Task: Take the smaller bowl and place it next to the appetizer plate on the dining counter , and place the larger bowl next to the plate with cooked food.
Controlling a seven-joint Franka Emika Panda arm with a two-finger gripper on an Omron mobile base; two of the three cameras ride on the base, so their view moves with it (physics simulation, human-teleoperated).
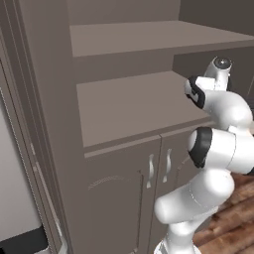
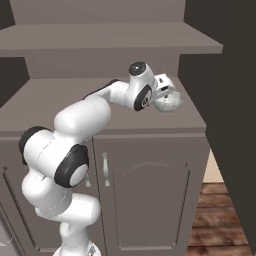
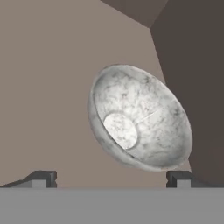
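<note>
The smaller bowl (image 3: 140, 120), grey-white and speckled, sits on the brown cabinet shelf (image 2: 60, 102) near its right end, close to a dark side wall. In the right base view the bowl (image 2: 168, 103) lies just below the hand. My gripper (image 3: 111, 179) hovers over it, open, with one fingertip (image 3: 43, 178) on each side and nothing between them; the bowl lies ahead of the tips, apart from them. In the right base view the gripper (image 2: 164, 91) sits at the bowl's rim. The larger bowl, both plates and the dining counter are out of view.
An upper shelf (image 2: 115, 37) overhangs the working shelf. A dark wall (image 2: 225, 100) stands right of the bowl. Below are cabinet doors with handles (image 1: 151, 171). A wood floor (image 2: 220, 220) lies at the lower right, and an appliance edge (image 1: 20, 198) at the far left.
</note>
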